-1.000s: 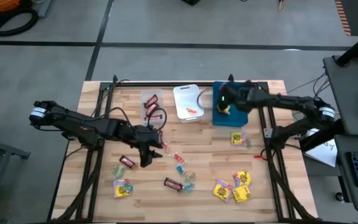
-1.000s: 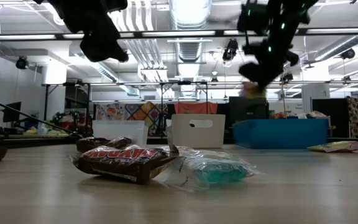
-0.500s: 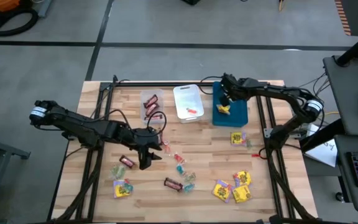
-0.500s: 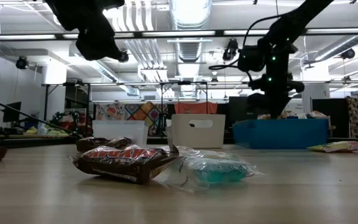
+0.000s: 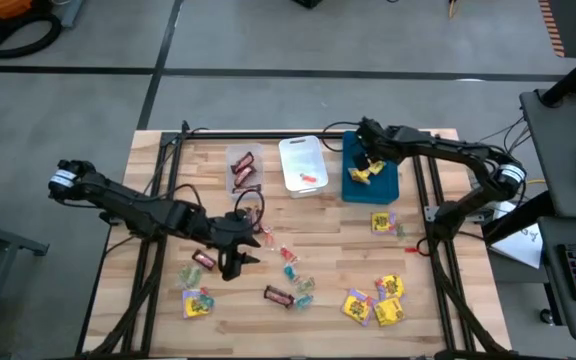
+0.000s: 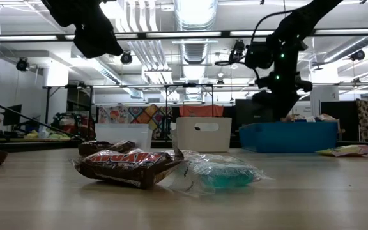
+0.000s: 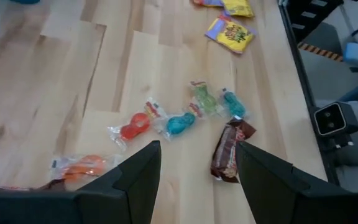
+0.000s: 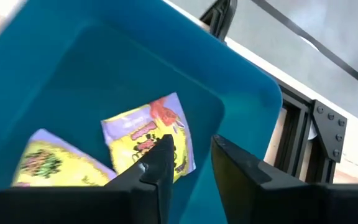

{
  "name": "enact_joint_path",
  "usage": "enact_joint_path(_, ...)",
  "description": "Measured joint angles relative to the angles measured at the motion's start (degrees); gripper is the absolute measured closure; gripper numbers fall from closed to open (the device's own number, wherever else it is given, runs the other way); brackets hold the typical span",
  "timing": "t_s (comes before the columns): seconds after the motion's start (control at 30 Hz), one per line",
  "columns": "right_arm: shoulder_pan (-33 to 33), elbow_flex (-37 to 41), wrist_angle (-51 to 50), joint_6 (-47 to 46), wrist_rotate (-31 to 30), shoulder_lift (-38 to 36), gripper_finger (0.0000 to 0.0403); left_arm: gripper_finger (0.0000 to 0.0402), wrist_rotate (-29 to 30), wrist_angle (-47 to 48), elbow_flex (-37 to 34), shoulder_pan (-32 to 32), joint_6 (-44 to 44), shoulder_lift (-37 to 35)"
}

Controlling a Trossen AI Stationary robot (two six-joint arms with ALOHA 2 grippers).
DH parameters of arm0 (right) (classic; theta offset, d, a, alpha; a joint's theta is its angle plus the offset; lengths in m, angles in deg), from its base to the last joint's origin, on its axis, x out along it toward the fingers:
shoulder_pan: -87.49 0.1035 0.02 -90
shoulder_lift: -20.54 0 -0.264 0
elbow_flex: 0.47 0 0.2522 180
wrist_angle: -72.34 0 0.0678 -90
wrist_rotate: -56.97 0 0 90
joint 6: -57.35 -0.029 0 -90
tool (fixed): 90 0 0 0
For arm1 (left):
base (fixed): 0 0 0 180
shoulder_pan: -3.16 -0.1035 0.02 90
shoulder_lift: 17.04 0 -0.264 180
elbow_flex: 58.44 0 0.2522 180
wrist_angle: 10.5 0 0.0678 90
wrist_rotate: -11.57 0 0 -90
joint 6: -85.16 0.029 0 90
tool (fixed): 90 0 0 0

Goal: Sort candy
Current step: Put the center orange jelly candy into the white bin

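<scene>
Candy lies scattered over the wooden table (image 5: 168, 160): dark red-brown bars (image 5: 278, 295) (image 7: 227, 149), yellow packets (image 5: 373, 305), and small teal (image 7: 179, 123), red (image 7: 135, 127) and green (image 7: 204, 99) pieces. My left gripper (image 5: 230, 262) (image 7: 197, 180) hovers open above the pieces, near the table's middle. My right gripper (image 5: 368, 165) (image 8: 188, 165) stands slightly open over the blue tray (image 5: 386, 185). Two yellow packets (image 8: 148, 140) lie on that tray's floor, just past its fingertips. Whether a finger still touches the nearer packet, I cannot tell.
A clear tray (image 5: 241, 170) holding dark bars and a white tray (image 5: 303, 160) with a red piece stand at the far edge beside the blue one. More yellow packets lie at the right (image 5: 383, 222) and near left (image 5: 195, 303). A bar (image 6: 130, 167) lies close to the low camera.
My right gripper has swung down over the blue tray. The yellow packet that hung below it now lies in the tray. My left gripper has drifted a little toward the table's near edge, still open.
</scene>
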Motion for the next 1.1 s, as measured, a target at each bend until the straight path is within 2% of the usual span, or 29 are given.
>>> enact_joint_path(0.27,6.3,0.0,-0.3,0.0,6.4,-7.9,0.0303,0.0212,1.5,-4.9,0.0,2.5,3.6,2.8)
enact_joint_path(0.57,20.4,0.0,-2.2,-4.1,8.1,-16.2,0.0303,0.0212,1.5,-9.1,0.0,2.5,11.6,10.0)
enact_joint_path(0.83,35.8,0.0,-3.0,-10.1,8.2,-17.0,0.0307,0.0212,2.2,-13.5,0.0,2.5,23.6,16.9)
enact_joint_path(1.1,48.7,0.0,-3.0,-17.8,8.0,-17.0,0.0305,0.0212,7.2,-19.5,0.1,1.6,26.9,24.8)
